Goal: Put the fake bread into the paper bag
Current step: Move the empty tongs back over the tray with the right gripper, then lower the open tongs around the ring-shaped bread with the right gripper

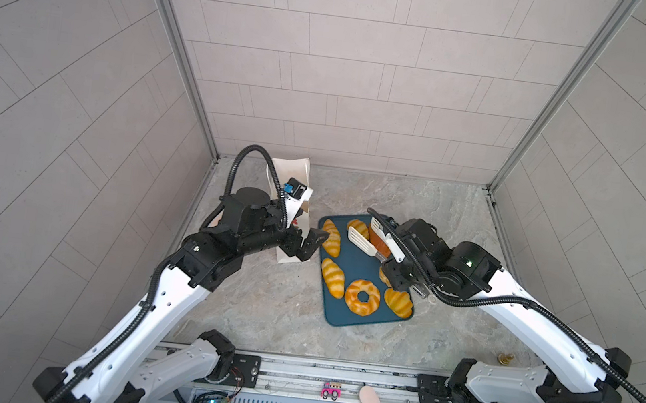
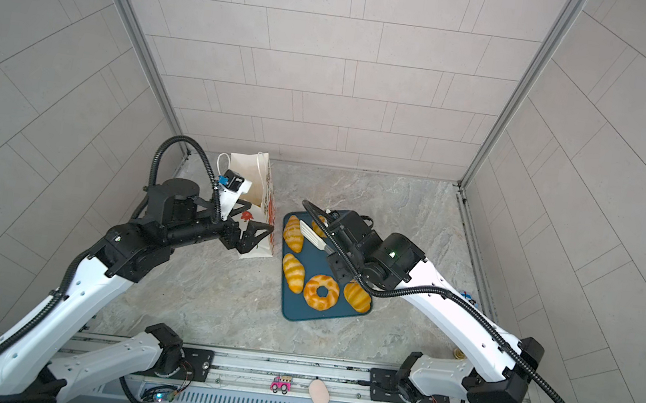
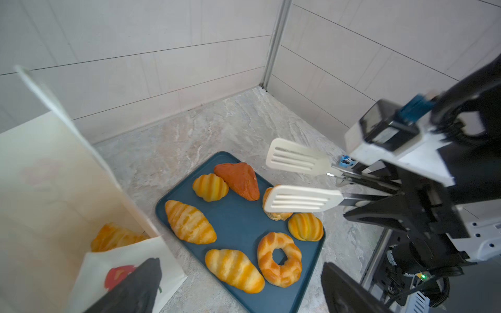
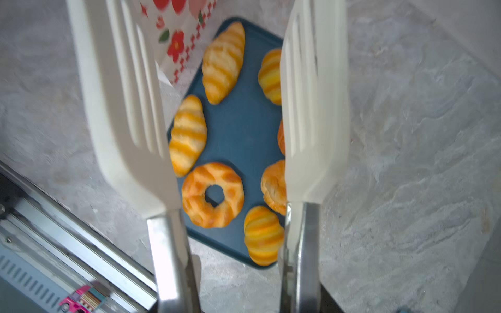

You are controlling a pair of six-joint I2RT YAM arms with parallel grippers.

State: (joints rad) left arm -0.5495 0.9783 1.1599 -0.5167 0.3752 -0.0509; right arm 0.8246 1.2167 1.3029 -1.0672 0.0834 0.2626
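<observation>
Reaching over the blue tray (image 1: 351, 266), the right gripper (image 1: 389, 266) clamps the handles of white tongs (image 1: 358, 242), whose blades stand apart above the bread (image 1: 331, 237). The left gripper (image 2: 258, 239) is spread wide at the paper bag (image 2: 257, 173), which holds one croissant (image 3: 116, 237). The bag's red side print is a pattern of flowers and checks.
</observation>
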